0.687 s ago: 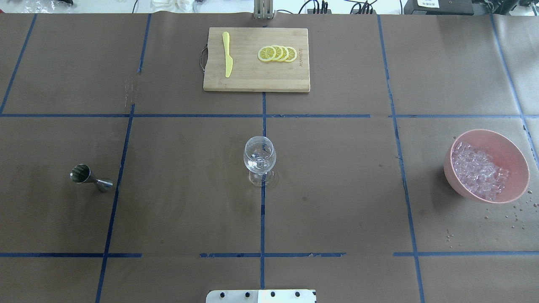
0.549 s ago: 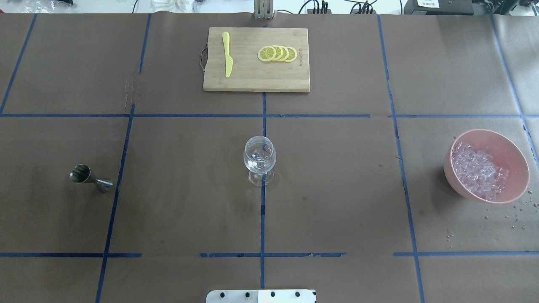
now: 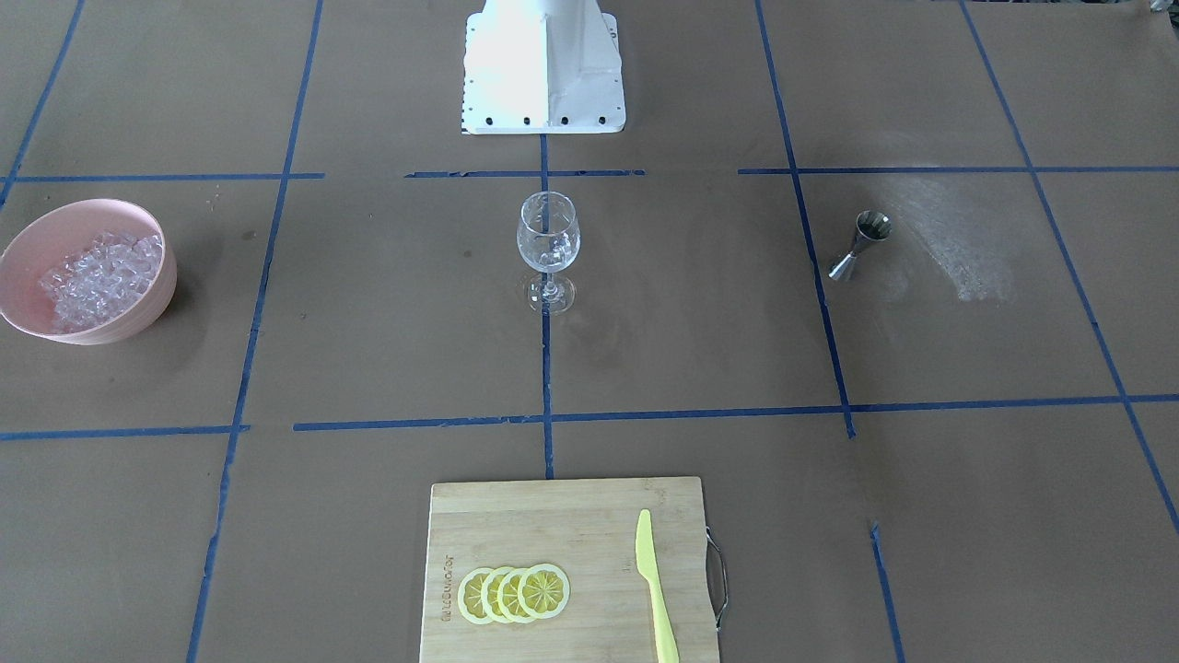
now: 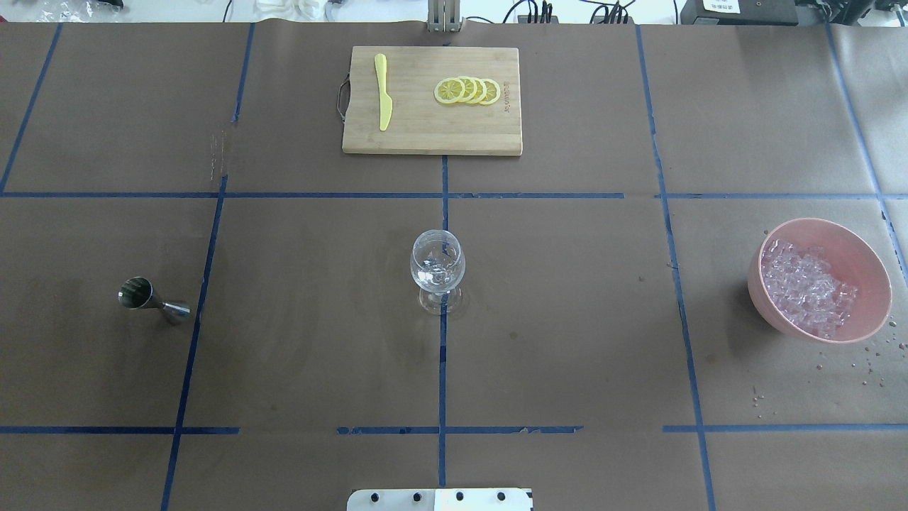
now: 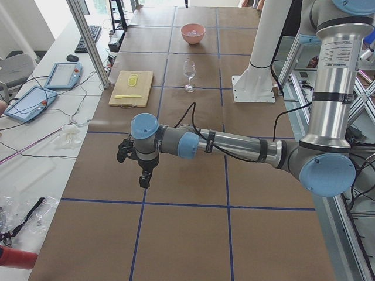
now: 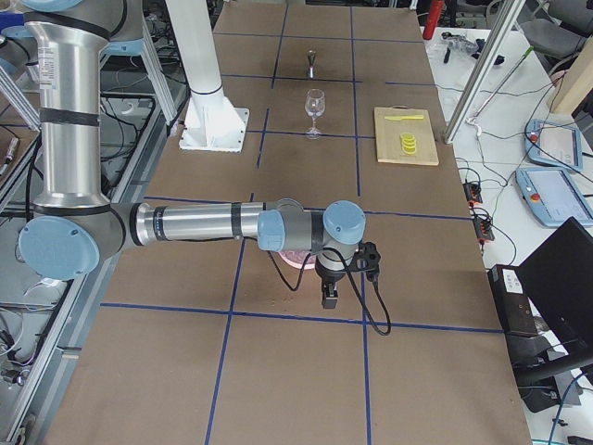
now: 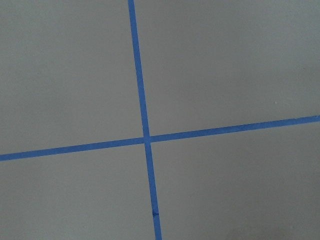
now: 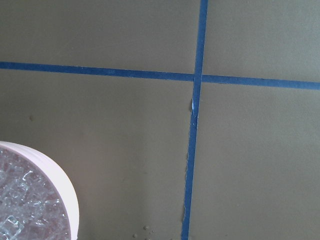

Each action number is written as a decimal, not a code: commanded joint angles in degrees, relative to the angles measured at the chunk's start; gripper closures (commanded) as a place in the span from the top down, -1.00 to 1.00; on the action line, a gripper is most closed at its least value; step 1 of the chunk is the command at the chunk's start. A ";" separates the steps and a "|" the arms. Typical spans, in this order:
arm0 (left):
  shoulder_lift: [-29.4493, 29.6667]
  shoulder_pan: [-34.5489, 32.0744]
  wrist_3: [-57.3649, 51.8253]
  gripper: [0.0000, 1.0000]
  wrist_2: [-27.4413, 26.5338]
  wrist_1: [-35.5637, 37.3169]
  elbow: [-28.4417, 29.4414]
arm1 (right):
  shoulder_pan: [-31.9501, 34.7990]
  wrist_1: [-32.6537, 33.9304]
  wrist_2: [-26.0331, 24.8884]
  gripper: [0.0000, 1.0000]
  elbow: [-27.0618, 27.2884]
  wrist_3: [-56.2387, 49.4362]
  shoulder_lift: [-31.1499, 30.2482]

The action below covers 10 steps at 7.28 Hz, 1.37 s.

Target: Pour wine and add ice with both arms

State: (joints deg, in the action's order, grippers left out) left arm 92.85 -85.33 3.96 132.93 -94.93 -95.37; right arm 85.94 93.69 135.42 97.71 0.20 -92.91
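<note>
Presently both arms are out over the two ends of the tabletop [image 4: 567, 319], outside the overhead and front views.

Left arm [image 5: 234, 143]: stretched low toward the robot's-left end, left claw [image 5: 142, 182] pointing down above a blue tape crossing [image 7: 146, 139]. It shows only in the side view, so I cannot tell whether it is released or clenched.

Right arm [image 6: 195, 222]: stretched toward the robot's-right end, right claw [image 6: 328, 298] pointing down beside the pink bowl [image 4: 851, 238], which it partly hides in that view. I cannot tell its state either.

Ice [image 4: 805, 287]: heaped in the pink bowl near the robot's-right end, with droplets [image 4: 872, 362] on the paper beside it. The bowl's rim and cubes show in the lower left corner of the right wrist view.

Wine glass [image 4: 438, 270]: upright mid-tabletop on the centre tape line; glints inside, contents unclear.

Jigger [image 4: 145, 298]: toward the robot's-left end, well apart from the glass.

Cutting board [image 4: 425, 138]: at the middle of the far edge, carrying a yellow knife [image 4: 383, 92] and overlapping lemon slices [image 4: 468, 91].

White base block [image 4: 440, 499]: middle of the robot's edge.
</note>
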 commanded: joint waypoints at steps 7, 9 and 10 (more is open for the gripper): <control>-1.53 3.14 -0.44 0.98 0.05 -13.06 -1.13 | -0.51 -7.38 1.16 1.00 -0.06 0.42 -0.25; -5.37 7.43 2.95 0.93 0.13 -30.24 -0.96 | -1.21 -7.47 1.34 1.00 0.20 0.42 -0.16; -7.49 9.72 8.20 0.98 -0.65 -40.14 -0.70 | -1.39 -8.43 1.25 1.00 0.03 0.42 -0.16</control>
State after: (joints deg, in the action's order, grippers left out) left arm 88.05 -78.48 7.22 132.88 -123.88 -96.26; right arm 84.87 86.03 136.71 97.83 0.64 -93.11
